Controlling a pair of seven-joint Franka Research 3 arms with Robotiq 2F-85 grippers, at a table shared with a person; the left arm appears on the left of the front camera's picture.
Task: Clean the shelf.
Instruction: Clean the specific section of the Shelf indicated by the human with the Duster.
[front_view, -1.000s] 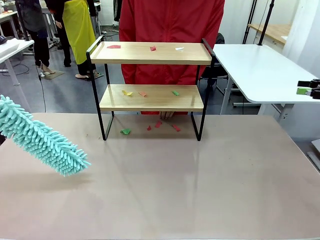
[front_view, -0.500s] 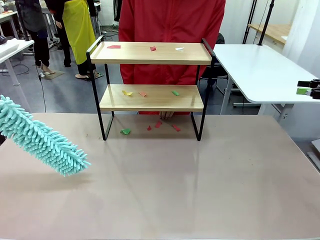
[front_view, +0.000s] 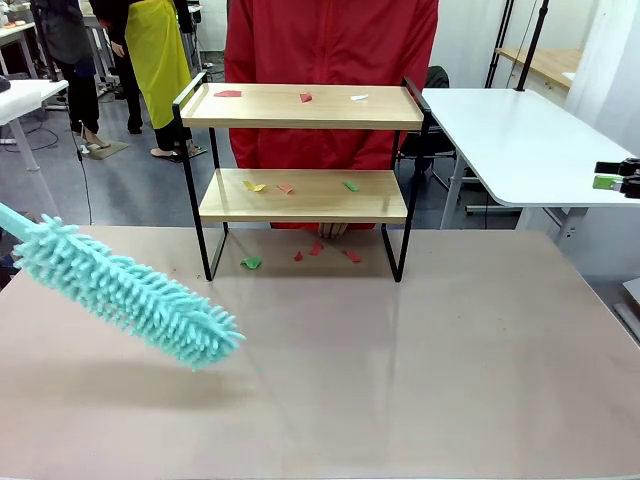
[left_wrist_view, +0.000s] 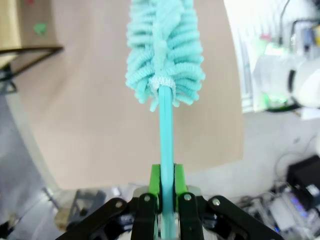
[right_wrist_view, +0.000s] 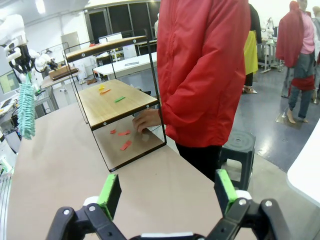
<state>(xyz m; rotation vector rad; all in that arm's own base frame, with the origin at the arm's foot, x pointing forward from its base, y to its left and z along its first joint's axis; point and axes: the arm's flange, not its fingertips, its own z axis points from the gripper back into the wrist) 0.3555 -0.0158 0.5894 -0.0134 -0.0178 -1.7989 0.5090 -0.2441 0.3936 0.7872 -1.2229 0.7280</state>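
The shelf (front_view: 300, 106) stands at the table's far side, two wooden boards in a black frame, with small red, yellow, green and white paper scraps (front_view: 286, 187) on both boards and on the table under it. A teal fluffy duster (front_view: 130, 295) slants over the table's left part, short of the shelf. In the left wrist view my left gripper (left_wrist_view: 166, 187) is shut on the duster's handle (left_wrist_view: 165, 125). My right gripper (right_wrist_view: 167, 197) is open with nothing between its fingers, off the table's right side (front_view: 608, 177). The right wrist view shows the shelf (right_wrist_view: 115, 100) and the duster (right_wrist_view: 26, 110) farther off.
A person in a red jacket (front_view: 335, 40) stands right behind the shelf, one hand (right_wrist_view: 145, 120) resting on the table at its base. A white table (front_view: 520, 140) stands at the right. The beige table (front_view: 400, 370) has free room in front of the shelf.
The duster has swung right and slightly down, toward the middle of the table. The person behind the shelf has shifted a little left. The right gripper has not moved.
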